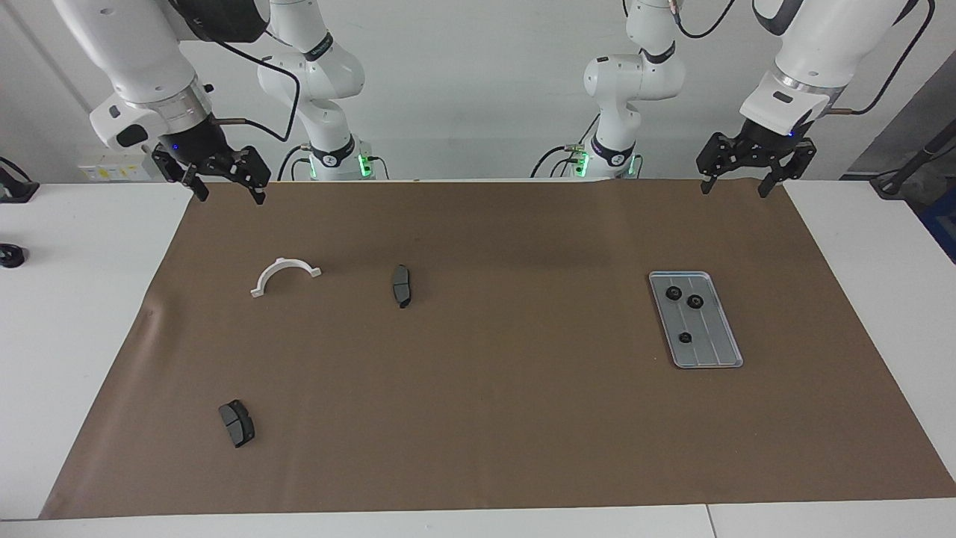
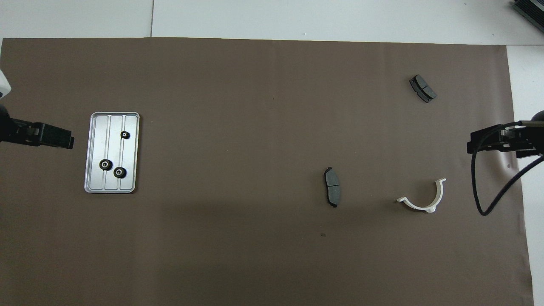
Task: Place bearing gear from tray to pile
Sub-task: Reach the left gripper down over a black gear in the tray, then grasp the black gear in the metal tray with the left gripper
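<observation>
1. Facing view, we see left gripper [image 1: 733, 187] nearer the tray [image 1: 714, 351], raised over the brown mat's robot-side edge, jaws wide open, empty.
2. Three small black toothed gears [image 1: 694, 301] lie in that ridged metal tray, its long axis running away from the robots.
3. Right gripper [image 1: 229, 193] waits, open, empty.

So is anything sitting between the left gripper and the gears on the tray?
Nothing visible. The left gripper hangs open above the mat's edge at its own end of the table, and only bare mat lies between it and the tray, where three gears lie uncovered.
</observation>
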